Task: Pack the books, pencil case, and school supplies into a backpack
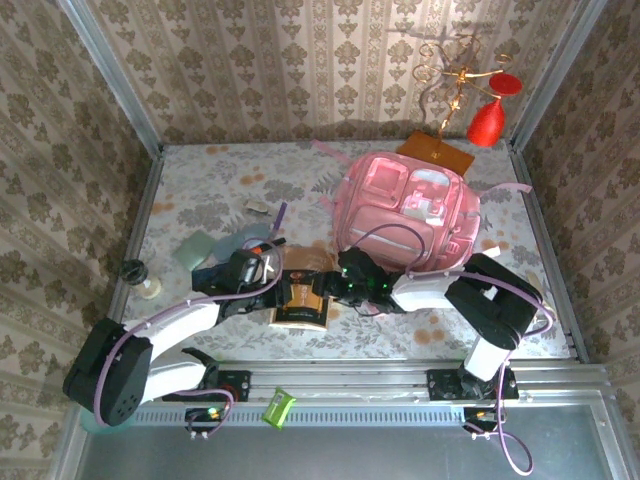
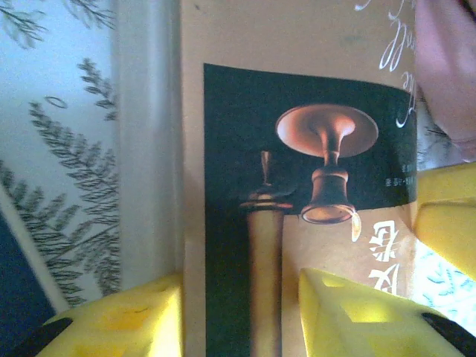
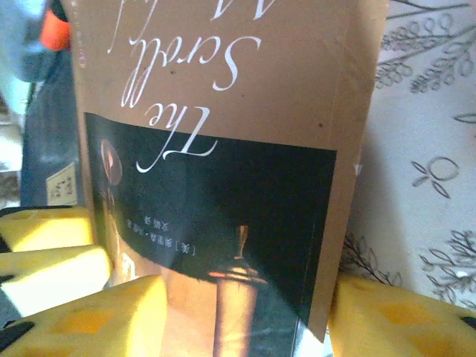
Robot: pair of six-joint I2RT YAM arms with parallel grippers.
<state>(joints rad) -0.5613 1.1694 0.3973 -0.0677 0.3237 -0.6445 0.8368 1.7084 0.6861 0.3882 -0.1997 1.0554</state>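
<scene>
**Both Arms Brought Together Over the Brown Book**

From the overhead camera, both arms were seen stretched low and inward across the floral-patterned bench [image 1: 200,190]. Their wrists met from opposite sides over the thin brown paperback book with the dark cover picture [image 1: 303,302]. It lay flat just in front of the large soft pink fabric backpack [image 1: 405,205]. The left pincer [image 1: 274,288] was set at the book's left side and the right pincer [image 1: 338,290] at its right. A slim purple pen [image 1: 280,216] lay farther back on the bench.

Finger detail was given by the wrist cameras alone. The left pincer [image 2: 238,294] stood moderately wide, one yellow finger beside the book's pale page edge and the other in front of the cover [image 2: 245,186], with nothing clamped. The right pincer [image 3: 245,297] was parted about the book [image 3: 223,186], a finger at each long edge; whether they pressed could not be told. A dark navy book [image 3: 44,141] was seen beside it there.
</scene>
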